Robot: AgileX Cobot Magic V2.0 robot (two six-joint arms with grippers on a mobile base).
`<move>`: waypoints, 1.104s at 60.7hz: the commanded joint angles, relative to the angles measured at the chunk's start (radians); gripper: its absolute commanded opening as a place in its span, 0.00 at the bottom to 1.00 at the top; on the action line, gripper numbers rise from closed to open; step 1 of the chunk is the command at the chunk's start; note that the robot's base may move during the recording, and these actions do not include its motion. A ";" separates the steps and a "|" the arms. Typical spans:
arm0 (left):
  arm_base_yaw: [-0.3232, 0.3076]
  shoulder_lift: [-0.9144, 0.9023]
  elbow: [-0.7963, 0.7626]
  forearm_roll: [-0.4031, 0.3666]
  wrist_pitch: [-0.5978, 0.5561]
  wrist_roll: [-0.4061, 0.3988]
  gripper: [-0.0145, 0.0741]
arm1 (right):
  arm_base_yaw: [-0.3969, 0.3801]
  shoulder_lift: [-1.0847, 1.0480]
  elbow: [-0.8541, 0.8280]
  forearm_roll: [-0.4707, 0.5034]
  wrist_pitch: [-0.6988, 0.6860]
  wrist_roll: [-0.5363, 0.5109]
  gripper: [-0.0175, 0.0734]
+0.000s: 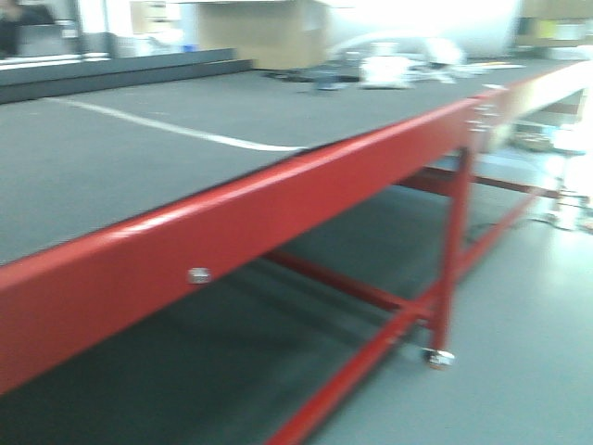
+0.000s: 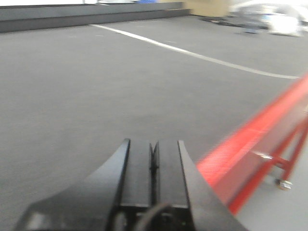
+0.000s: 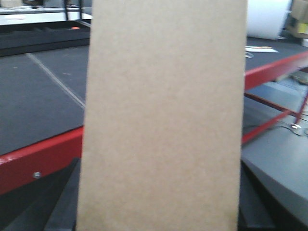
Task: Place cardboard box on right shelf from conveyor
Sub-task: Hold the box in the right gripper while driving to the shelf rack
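Observation:
The tan cardboard box (image 3: pixel 163 106) fills the middle of the right wrist view, standing tall between the dark fingers (image 3: pixel 62 204) of my right gripper (image 3: pixel 161 197), which is shut on its two sides. Behind the box lie the dark grey conveyor (image 3: pixel 43 106) and its red edge strip (image 3: pixel 38 159). My left gripper (image 2: pixel 153 147) is shut with nothing in it, low over the conveyor belt (image 2: pixel 96 96) near the red strip (image 2: pixel 250 139). In the front view the conveyor (image 1: pixel 139 148) runs away to the right behind its red edge (image 1: pixel 278 213). The right shelf is out of view.
A white line (image 1: pixel 176 130) crosses the belt. Blurred white clutter (image 1: pixel 398 60) and a large brown carton (image 1: pixel 264 32) lie at the belt's far end. Red frame legs with a caster (image 1: pixel 437 357) stand on the grey floor (image 1: pixel 519 352) at right.

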State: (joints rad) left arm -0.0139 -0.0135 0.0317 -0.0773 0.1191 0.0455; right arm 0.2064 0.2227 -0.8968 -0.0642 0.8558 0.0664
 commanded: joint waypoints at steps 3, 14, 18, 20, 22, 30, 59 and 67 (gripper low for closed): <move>0.002 -0.013 0.008 -0.006 -0.085 0.000 0.03 | 0.000 0.018 -0.027 -0.006 -0.105 -0.010 0.43; 0.002 -0.013 0.008 -0.006 -0.085 0.000 0.03 | 0.000 0.018 -0.027 -0.006 -0.105 -0.010 0.43; 0.002 -0.013 0.008 -0.006 -0.085 0.000 0.03 | 0.000 0.018 -0.027 -0.006 -0.105 -0.010 0.43; 0.002 -0.013 0.008 -0.006 -0.085 0.000 0.03 | 0.000 0.018 -0.027 -0.006 -0.105 -0.010 0.43; 0.002 -0.013 0.008 -0.006 -0.085 0.000 0.03 | 0.000 0.018 -0.027 -0.006 -0.105 -0.010 0.43; 0.002 -0.013 0.008 -0.006 -0.085 0.000 0.03 | 0.000 0.018 -0.027 -0.006 -0.105 -0.010 0.43; 0.002 -0.013 0.008 -0.006 -0.085 0.000 0.03 | 0.000 0.018 -0.027 -0.006 -0.105 -0.010 0.43; 0.002 -0.013 0.008 -0.006 -0.085 0.000 0.03 | 0.000 0.018 -0.027 -0.006 -0.105 -0.010 0.43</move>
State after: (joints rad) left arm -0.0139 -0.0135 0.0317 -0.0773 0.1191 0.0455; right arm 0.2064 0.2227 -0.8968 -0.0642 0.8558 0.0664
